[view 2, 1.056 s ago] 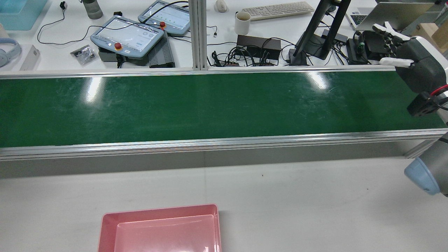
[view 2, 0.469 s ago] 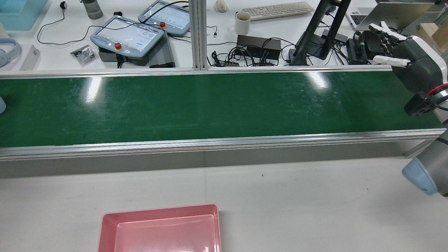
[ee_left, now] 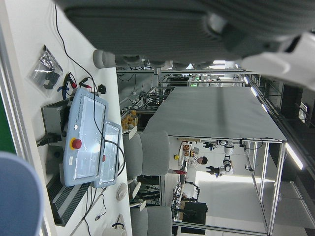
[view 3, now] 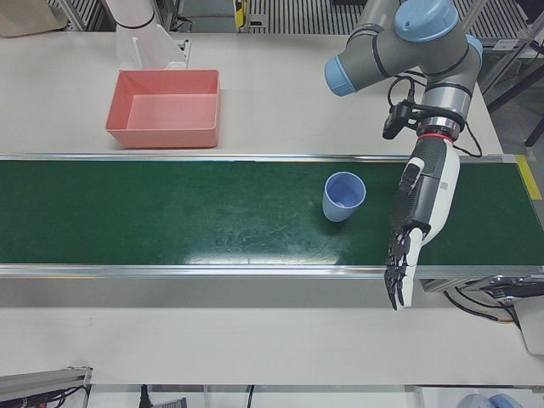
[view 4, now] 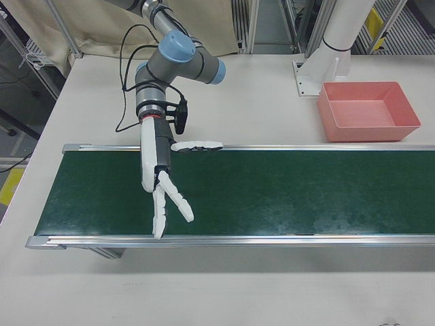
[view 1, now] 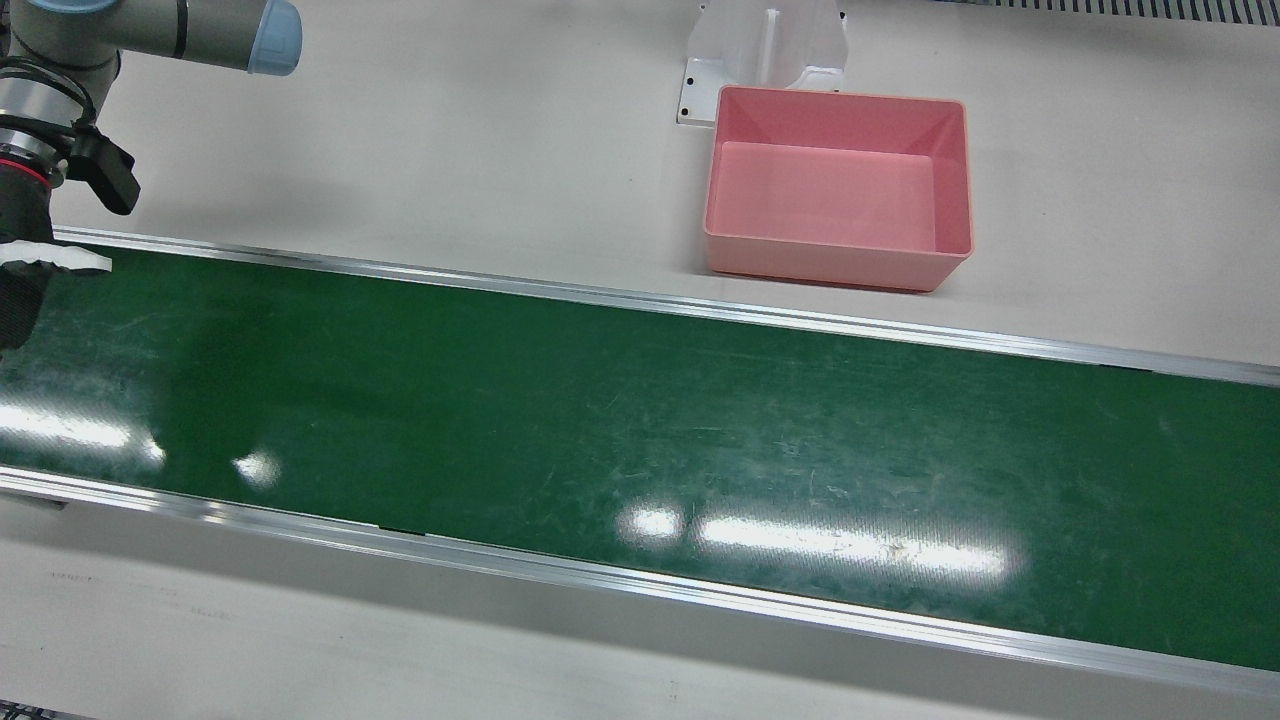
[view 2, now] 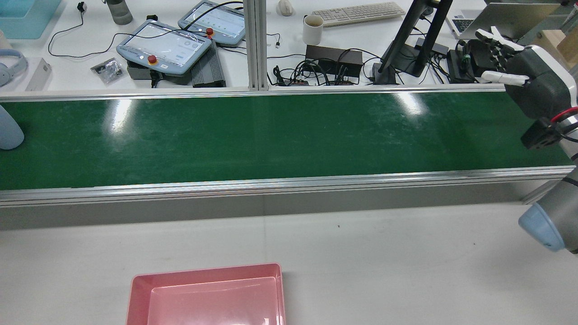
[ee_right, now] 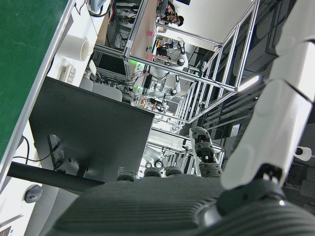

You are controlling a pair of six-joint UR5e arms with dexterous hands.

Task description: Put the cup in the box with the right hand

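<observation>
A light blue cup (view 3: 343, 196) stands upright on the green belt (view 3: 170, 217). It shows at the left edge of the rear view (view 2: 9, 128) and close in the left hand view (ee_left: 17, 196). My left hand (view 3: 421, 212) is open, fingers stretched across the belt, just right of the cup in the left-front view and apart from it. My right hand (view 4: 163, 183) is open and empty, fingers spread above the belt's other end; it also shows in the rear view (view 2: 533, 76) and the front view (view 1: 25, 270). The pink box (view 1: 830, 262) is empty on the white table.
The pink box (view 2: 205, 271) sits on the robot's side of the belt, near its middle. Aluminium rails (view 2: 289, 183) edge the belt. Behind the belt's far rail are teach pendants (view 2: 165, 45), cables and a monitor stand (view 2: 406, 40).
The cup has come into the rear view at the left edge, riding the belt to the right. My right hand shifted slightly left, then held still.
</observation>
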